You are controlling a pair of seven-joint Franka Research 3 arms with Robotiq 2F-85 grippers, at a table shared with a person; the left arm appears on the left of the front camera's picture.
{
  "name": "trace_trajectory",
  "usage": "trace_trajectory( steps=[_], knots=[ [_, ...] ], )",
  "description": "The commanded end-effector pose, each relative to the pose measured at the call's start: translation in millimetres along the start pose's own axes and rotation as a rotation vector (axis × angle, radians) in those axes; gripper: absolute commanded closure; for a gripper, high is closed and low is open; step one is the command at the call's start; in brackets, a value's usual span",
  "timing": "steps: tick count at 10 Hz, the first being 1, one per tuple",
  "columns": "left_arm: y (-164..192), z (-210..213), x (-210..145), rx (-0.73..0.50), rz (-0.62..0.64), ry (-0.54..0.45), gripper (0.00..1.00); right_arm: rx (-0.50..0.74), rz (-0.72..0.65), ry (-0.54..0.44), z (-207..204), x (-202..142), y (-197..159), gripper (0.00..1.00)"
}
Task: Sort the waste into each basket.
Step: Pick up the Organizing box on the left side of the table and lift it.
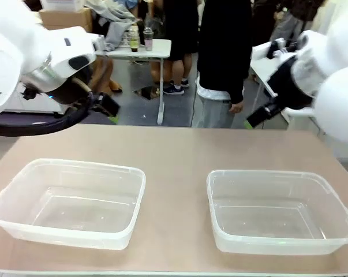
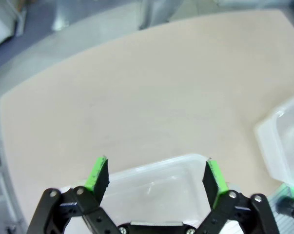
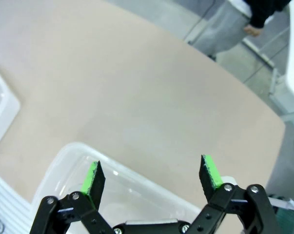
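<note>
The left gripper (image 2: 155, 174) hangs with its jaws spread wide and nothing between the green pads (image 2: 99, 173), above the rim of the left tub (image 1: 81, 166). The right gripper (image 3: 150, 176) is just as wide and just as empty, above a corner of the right tub (image 1: 260, 172). Both clear tubs (each with a rolled rim) sit side by side, apart, on the near half of the tan table (image 1: 174, 144). A person (image 1: 220, 57) in a dark top stands at the far edge.
</note>
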State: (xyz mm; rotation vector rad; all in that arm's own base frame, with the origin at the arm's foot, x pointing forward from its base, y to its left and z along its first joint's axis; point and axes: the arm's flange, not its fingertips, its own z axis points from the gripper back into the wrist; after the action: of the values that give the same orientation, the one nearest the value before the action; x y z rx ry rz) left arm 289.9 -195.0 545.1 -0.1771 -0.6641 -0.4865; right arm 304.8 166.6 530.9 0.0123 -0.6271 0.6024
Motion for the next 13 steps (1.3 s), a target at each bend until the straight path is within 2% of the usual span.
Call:
trace_trajectory(
  steps=[1,2,3,4,5,6,7,8,9,11,12,13],
  knots=[
    [26.8,-35.7,-1.2,0.06,0.051,0.048,0.0,0.01,-0.018,0.008,-27.8,2.3,-10.1,0.0],
    [26.8,-35.7,-1.2,0.06,0.051,0.048,0.0,0.01,-0.018,0.008,-27.8,2.3,-10.1,0.0],
    [-5.1,8.1,-1.8,-0.008,-0.005,-0.005,0.0,-0.003,0.001,-0.002,6.3,-1.2,1.6,0.0],
    [-0.4,-2.0,-0.8,-0.283,-0.052,0.117,0.0,0.185,-0.064,-0.079,1.6,-11.3,1.4,0.0],
    [14.8,6.9,-8.0,-0.546,-0.047,0.195,0.0,0.535,-0.241,-0.229,12.8,-27.3,-3.3,0.0],
    [50.4,15.5,-27.1,-0.78,0.097,0.189,0.0,0.826,-0.593,-0.202,24.3,-49.2,-3.9,0.0],
    [69.4,16.4,-41.0,-0.866,0.188,0.174,0.0,0.89,-0.713,-0.257,25.3,-62.3,-9.2,0.0],
    [89.9,18.1,-63.0,-0.941,0.294,0.106,0.0,0.959,-0.93,-0.292,23.0,-78.6,-23.4,0.0],
    [103.9,19.5,-84.9,-0.996,0.38,-0.015,0.0,1.017,-1.19,-0.349,13.8,-97.4,-40.8,0.0],
    [136.2,18.4,-119.2,-1.059,0.538,-0.187,0.0,1.036,-1.466,-0.307,-6.1,-137.2,-69.6,0.0],
    [157.8,14.7,-121.7,-1.032,0.618,-0.216,0.0,0.975,-1.561,-0.379,-8.9,-165.8,-85.0,0.0],
    [168.8,5.2,-114.4,-0.852,0.754,-0.113,0.0,0.874,-1.605,-0.446,-7.0,-182.2,-89.2,0.0]
  ],
)
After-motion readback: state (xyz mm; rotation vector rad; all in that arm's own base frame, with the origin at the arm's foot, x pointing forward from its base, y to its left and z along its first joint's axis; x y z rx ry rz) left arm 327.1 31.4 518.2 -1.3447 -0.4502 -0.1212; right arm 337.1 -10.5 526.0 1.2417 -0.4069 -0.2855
